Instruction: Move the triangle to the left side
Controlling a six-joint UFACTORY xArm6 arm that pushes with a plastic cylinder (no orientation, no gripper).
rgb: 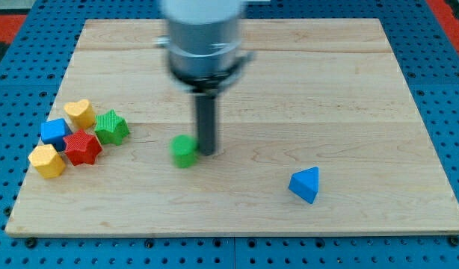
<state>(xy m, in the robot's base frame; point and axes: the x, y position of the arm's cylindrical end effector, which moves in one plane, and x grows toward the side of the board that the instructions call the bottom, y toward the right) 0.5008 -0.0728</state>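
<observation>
Nearest to the lower edge of the frame lies the blue triangle point(305, 184), at the lower right of the wooden board point(304, 75), well apart from all other blocks. At the centre, my tip point(206, 152) stands just beside the small green block point(185, 150), on its right side; whether they touch I cannot tell. It is a plain rod and holds nothing. At the left of the frame five blocks sit close together: a yellow heart point(80, 112), a green star point(111, 127), a blue cube point(55, 132), a red star point(82, 147) and a yellow block point(47, 160).
</observation>
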